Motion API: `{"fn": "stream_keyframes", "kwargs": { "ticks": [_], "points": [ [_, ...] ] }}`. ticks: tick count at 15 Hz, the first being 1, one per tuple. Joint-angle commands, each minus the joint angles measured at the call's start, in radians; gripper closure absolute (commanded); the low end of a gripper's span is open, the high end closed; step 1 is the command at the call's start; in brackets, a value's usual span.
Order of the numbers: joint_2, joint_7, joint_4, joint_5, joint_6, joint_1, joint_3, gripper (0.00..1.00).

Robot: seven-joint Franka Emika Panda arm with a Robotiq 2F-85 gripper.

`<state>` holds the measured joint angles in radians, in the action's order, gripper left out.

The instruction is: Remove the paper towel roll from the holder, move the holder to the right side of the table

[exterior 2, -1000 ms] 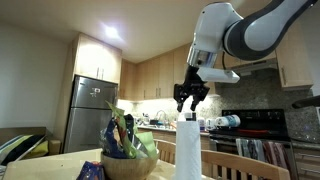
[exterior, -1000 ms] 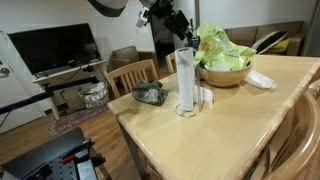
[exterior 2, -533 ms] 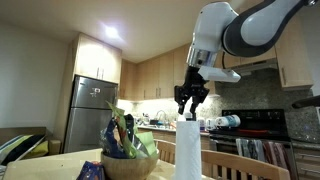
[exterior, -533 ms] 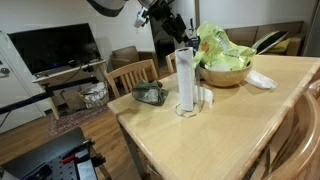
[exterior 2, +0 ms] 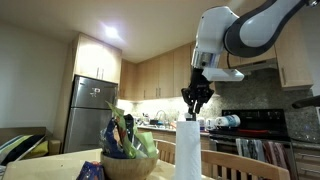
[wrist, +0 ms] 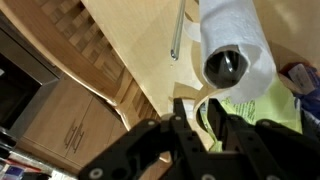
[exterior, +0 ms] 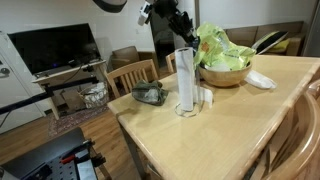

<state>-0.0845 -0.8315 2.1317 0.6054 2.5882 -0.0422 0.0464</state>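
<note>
The gripper [exterior: 185, 37] hangs tilted, just to one side of the top of the paper towel roll [exterior: 186, 78], its tips just clear of the roll's top rim and not touching it. Its two dark fingers [wrist: 176, 118] are spread apart with nothing pinched between them (from the wrist view [wrist: 198, 106] the gap frames the edge of the roll [wrist: 236, 48], whose dark hollow core faces up at the camera). The roll stands upright just to one side of the tool on the table [exterior: 200, 135], sitting in the holder [exterior: 189, 112], whose ring base circles its foot. In the wrist view one thin metal rod of the holder [wrist: 176, 30] runs alongside the roll; I cannot tell whether anything runs up the core. In an exterior view the gripper [exterior 2: 196, 110] sits close by the roll's top. Beyond the gripper, close behind the roll, is a wooden bowl [exterior: 224, 75] heaped with something green.
</note>
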Motion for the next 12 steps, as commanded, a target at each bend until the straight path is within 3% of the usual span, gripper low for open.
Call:
{"fn": "stream_keyframes", "kwargs": {
  "ticks": [1, 2, 4, 8, 12],
  "points": [
    [-0.001, 0.005, -0.001, -0.004, -0.001, 0.001, -0.001, 0.66],
    [-0.002, -0.004, -0.002, 0.009, -0.002, 0.0, 0.001, 0.4],
    [0.0, -0.007, 0.001, 0.006, 0.004, 0.0, 0.001, 0.34],
    [0.003, 0.001, 0.003, -0.004, -0.008, 0.001, 0.001, 0.04],
    [0.005, 0.007, 0.013, -0.014, -0.022, 0.005, 0.004, 0.0]
  ]
}}
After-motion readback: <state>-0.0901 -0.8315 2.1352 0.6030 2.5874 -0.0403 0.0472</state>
